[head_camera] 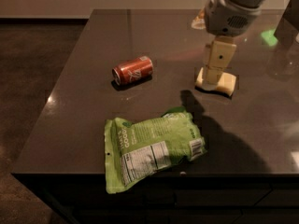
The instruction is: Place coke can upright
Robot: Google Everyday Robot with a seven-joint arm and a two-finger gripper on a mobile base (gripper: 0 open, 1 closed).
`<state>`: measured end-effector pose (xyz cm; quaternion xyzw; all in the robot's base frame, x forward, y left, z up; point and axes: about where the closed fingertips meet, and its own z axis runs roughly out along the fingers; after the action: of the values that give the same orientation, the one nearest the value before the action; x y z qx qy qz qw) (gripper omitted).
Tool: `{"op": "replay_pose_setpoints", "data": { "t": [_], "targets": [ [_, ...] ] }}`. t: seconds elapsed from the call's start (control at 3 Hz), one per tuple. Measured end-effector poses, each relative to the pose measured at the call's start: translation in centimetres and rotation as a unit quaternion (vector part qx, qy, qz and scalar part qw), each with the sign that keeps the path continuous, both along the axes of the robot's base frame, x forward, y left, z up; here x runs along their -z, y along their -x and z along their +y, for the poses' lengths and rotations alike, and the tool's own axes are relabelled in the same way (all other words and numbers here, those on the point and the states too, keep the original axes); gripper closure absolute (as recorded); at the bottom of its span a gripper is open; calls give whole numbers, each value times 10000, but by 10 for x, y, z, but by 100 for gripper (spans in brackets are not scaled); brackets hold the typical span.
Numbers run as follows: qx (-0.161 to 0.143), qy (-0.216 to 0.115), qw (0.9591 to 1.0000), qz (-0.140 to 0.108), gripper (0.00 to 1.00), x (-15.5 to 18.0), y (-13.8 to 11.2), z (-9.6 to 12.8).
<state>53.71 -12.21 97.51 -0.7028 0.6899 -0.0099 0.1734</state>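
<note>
Camera view: the can [133,70] lies on its side on the dark table [56,125], toward the table's far left part and well in from every edge. Its long axis runs nearly level across the view, the right end tilted slightly away from the camera. The silver end on the left faces the camera side.

1. Relation for the coming move. My gripper [212,76] hangs well to the right of the can, at about the same depth on the table, pointing down at a slight tilt. The can therefore lies to my left in the view, end-on to my line of travel. I judge that a straight sideways traverse would bring me to its right end, and the wrist must then turn so the grip crosses the round body.
2. Gripper state. Whether I am open or closed cannot be told from this view. I hold nothing.
3. Surroundings. A yellow block [228,84] lies to the right of the can, directly under me; I do not touch it. A green bag [154,148] lies flat, nearer the camera than the can and apart from it.
4. Obstructions. The table between the can and me is bare. The bag lies outside that path.
</note>
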Motion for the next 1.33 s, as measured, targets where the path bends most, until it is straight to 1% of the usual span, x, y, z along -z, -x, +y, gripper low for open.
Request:
{"op": "replay_pose_setpoints", "data": {
  "t": [0.33, 0.67, 1.0, 1.33],
  "targets": [
    [-383, -15, 9993, -50, 0, 6, -21, 32],
    [-787, 4, 9969, -86, 0, 13, -43, 65],
    [-1186, 76, 9929, -7, 0, 26, -60, 94],
    [-1738, 241, 9843, 174, 0, 52, -79, 131]
  ]
}}
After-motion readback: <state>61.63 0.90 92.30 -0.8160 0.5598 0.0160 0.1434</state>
